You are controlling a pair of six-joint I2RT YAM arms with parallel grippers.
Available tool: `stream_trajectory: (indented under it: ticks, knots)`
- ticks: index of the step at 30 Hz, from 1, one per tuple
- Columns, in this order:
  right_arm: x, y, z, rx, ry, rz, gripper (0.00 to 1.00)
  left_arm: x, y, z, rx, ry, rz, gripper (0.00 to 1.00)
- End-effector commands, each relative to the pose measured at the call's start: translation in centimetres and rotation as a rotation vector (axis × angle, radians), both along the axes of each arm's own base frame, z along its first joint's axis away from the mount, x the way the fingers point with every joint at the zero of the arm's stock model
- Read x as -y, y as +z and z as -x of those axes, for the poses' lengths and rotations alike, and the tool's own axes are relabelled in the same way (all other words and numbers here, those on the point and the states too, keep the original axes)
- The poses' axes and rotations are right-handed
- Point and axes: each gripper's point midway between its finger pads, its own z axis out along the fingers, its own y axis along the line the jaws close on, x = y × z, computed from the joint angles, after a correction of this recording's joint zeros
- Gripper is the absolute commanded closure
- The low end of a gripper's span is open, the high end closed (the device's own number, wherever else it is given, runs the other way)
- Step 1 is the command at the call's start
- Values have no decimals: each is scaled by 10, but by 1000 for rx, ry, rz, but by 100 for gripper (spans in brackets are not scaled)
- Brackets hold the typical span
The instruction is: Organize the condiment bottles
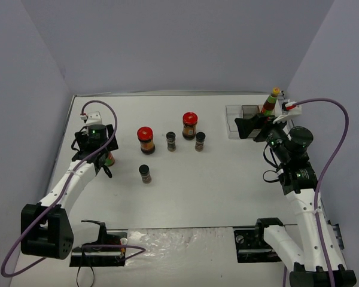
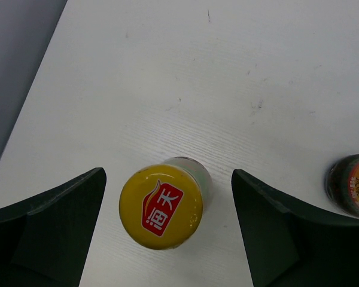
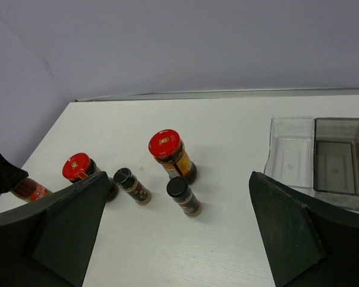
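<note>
Yellow cap with a red logo patch, clear neck just showing under it: that's one slim sauce bottle (image 2: 161,206). It stands upright on the table (image 2: 227,72), the bottle farthest left of the tray (image 1: 236,119) and well apart from it. Left gripper (image 2: 167,179) sits above it, one finger either side of the cap with a visible gap on both sides, so it's spread and gripping nothing yet. My read: it's lined up for a top-down pinch, because a tall, thin bottle would tip if nudged sideways. Second yellow-capped bottle (image 1: 271,103) stands at the tray's right end. It's probably in the end compartment, but the arm blocks the base, so I can't confirm. Two red-lidded jars (image 1: 145,139) (image 1: 190,124) and three black-capped jars (image 1: 171,141) (image 1: 200,141) (image 1: 145,173) stand upright in a loose cluster left of the tray, none touching. Right gripper (image 1: 248,127) hangs just beside the tray's near-left side, fingers fully apart and empty. It looks parked clear of the drop zone. Tray's clear and grey sections hold no bottles.
</note>
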Motion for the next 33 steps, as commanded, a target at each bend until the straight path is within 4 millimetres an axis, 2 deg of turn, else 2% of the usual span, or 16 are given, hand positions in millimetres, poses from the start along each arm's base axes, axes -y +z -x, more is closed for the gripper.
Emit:
stream_trajectory:
  ticks: [1,4,8,10,14,17,23,26,28,33]
  knots:
    - [-6,36,10,144,28,28,0,2,18,-18,130,-2,19,22]
    - [-5,34,10,144,20,34,0,1,15,-19,129,3,17,29]
    - [-6,34,12,145,25,36,0,2,8,-17,120,8,25,45]
    - [-6,35,12,147,24,36,0,0,11,-16,127,16,21,56]
    - [-7,34,14,143,28,36,0,-1,27,-14,156,3,1,83]
    - [-7,34,15,143,30,35,0,-2,49,-12,185,-15,-18,99]
    - [-10,35,17,137,43,26,0,7,85,-6,199,-97,-32,100]
    - [-13,34,18,130,59,20,0,17,110,-2,228,-155,-29,100]
    - [-14,34,18,124,66,15,0,23,117,2,218,-189,-27,100]
    - [-15,35,21,117,77,12,0,56,154,8,247,-304,5,100]
